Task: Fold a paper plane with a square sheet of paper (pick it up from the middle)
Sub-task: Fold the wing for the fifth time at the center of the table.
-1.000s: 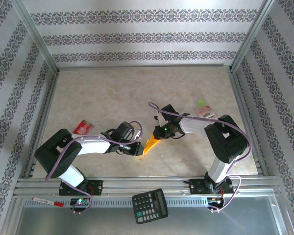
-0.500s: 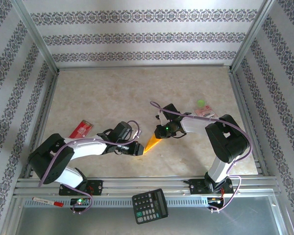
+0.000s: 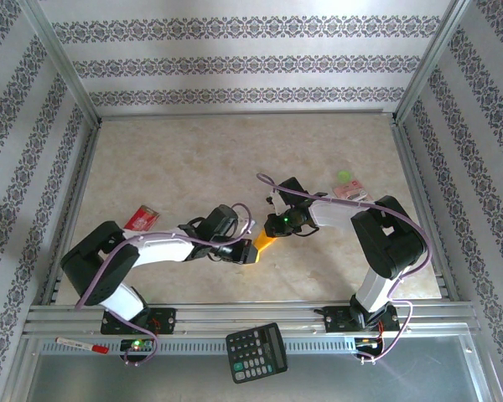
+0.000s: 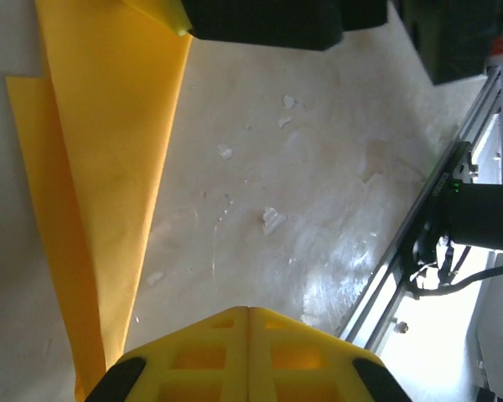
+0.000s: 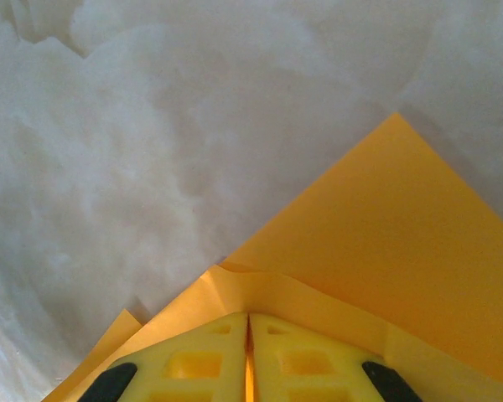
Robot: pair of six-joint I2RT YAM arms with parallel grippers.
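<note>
The paper plane point(image 3: 263, 244), a narrow orange-yellow wedge, lies on the marbled bench point(image 3: 184, 167) near the front edge, between the two arms. The right end effector point(image 3: 278, 231) is at its far end. In the right wrist view the yellow fingers point(image 5: 193, 368) are pressed together, with a sliver of orange in the seam, so they appear to pinch a folded layer of the paper point(image 5: 386, 243), which fans out flat ahead of them. The left end effector point(image 3: 248, 251) sits at the paper's near end with its fingers point(image 4: 201, 356) pressed together. The long folded strip point(image 4: 101, 167) runs just beside them on the left, and I cannot tell whether they touch. A black calculator point(image 3: 256, 352) rests on the front rail, a red packet point(image 3: 140, 219) lies to the left, and a pink packet point(image 3: 350, 193) lies to the right.
</note>
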